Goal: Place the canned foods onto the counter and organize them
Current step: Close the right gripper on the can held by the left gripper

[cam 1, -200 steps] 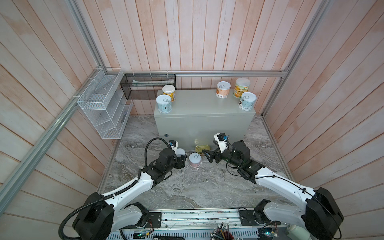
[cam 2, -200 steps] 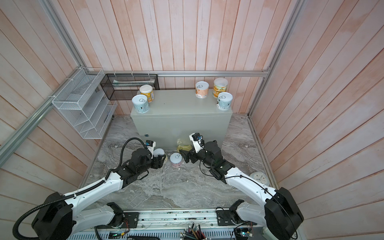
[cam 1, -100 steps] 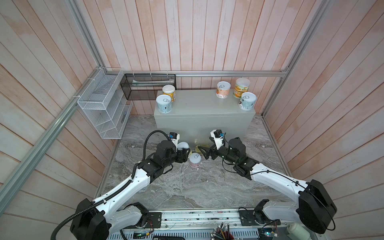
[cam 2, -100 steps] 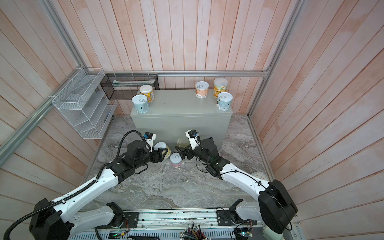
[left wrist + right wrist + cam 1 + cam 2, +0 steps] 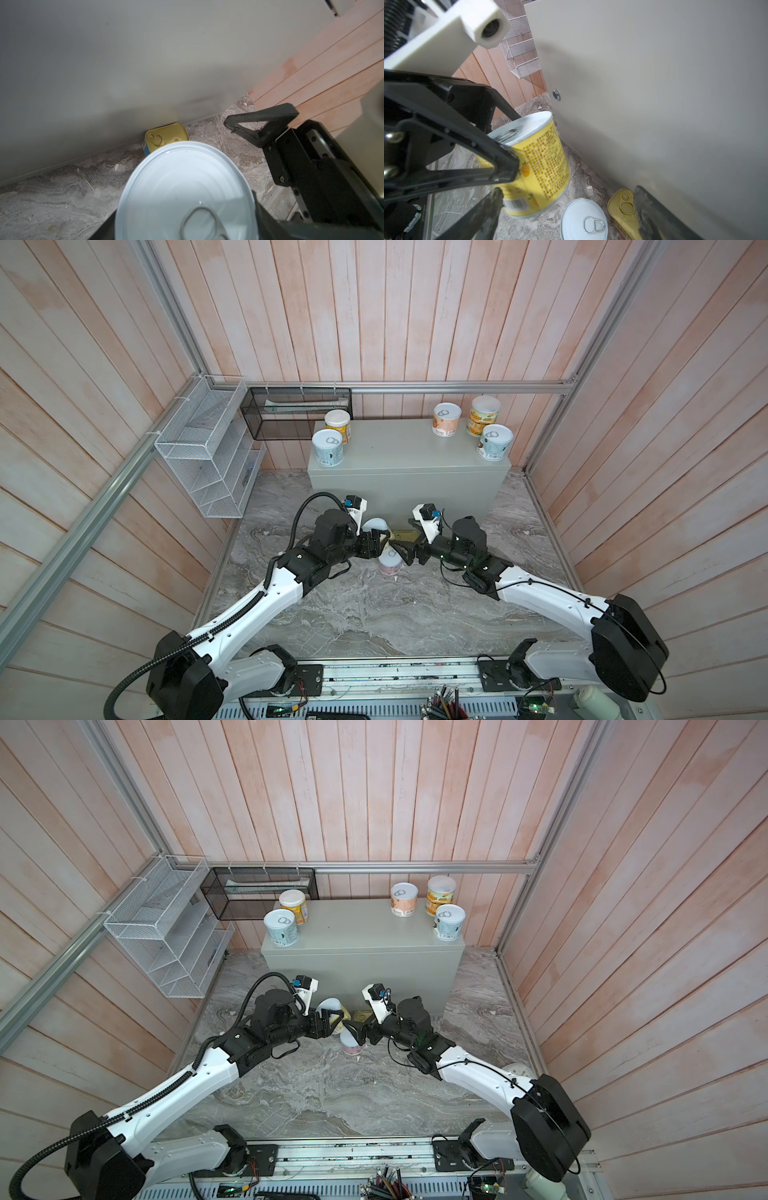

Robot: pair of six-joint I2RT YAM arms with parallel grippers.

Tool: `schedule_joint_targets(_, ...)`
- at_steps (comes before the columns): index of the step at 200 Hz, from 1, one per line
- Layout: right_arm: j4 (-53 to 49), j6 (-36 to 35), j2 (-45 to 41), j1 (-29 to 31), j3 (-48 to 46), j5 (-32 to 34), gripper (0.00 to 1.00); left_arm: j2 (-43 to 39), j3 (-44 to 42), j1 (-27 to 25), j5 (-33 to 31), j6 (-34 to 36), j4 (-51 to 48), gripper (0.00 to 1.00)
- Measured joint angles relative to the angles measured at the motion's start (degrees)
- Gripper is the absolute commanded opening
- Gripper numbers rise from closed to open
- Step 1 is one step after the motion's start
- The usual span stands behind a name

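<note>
My left gripper (image 5: pixel 381 540) (image 5: pixel 185 225) is shut on a yellow-labelled can (image 5: pixel 538 166) with a white pull-tab top (image 5: pixel 185 193), held tilted above the marble floor in front of the counter (image 5: pixel 407 450) (image 5: pixel 361 932). My right gripper (image 5: pixel 397 551) (image 5: pixel 569 215) stands open well above a pink can (image 5: pixel 390 567) (image 5: pixel 584 220) upright on the floor. A gold-topped rectangular tin (image 5: pixel 623 204) (image 5: pixel 166 136) lies against the counter's foot, below one right finger (image 5: pixel 652 212). Several cans stand on the counter: a pale blue one (image 5: pixel 328 448) and a yellow one (image 5: pixel 338 427) at its left, three at its right (image 5: pixel 484 416).
A white wire basket (image 5: pixel 208 452) hangs on the left wall and a black mesh basket (image 5: pixel 297 414) sits behind the counter's left end. The counter front carries a small round lock (image 5: pixel 556 94). The two grippers are close together, almost touching.
My left gripper has carried the yellow can up and to the right, toward the counter. The right gripper has moved left, over the pink can and the tin, still open.
</note>
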Motion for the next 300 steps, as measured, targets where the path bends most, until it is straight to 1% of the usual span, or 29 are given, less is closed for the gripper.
schedule_joint_targets(56, 1.3, -1.7, 0.1, 1.5, -0.1, -1.5, 0.95, 1.9, 2.5, 0.0, 3.7, -1.2, -0.5, 0.51)
schedule_joint_targets(122, 4.6, -1.7, 1.7, 1.6, -0.2, -2.7, 0.89, 2.7, 2.7, 0.7, 7.8, -3.0, -0.3, 0.51)
schedule_joint_targets(175, 5.8, -1.9, 5.0, 3.1, 0.0, -3.5, 0.86, 2.7, 2.7, 0.7, 10.4, -3.1, -0.2, 0.51)
schedule_joint_targets(233, 6.3, -1.9, 6.1, 3.5, 0.6, -3.3, 0.85, 2.6, 2.4, 1.0, 11.7, -3.1, 0.6, 0.51)
schedule_joint_targets(300, 6.6, -1.6, 7.6, 3.7, 1.0, -3.3, 0.85, 2.5, -1.1, 1.4, 12.0, -5.0, 4.1, 0.51)
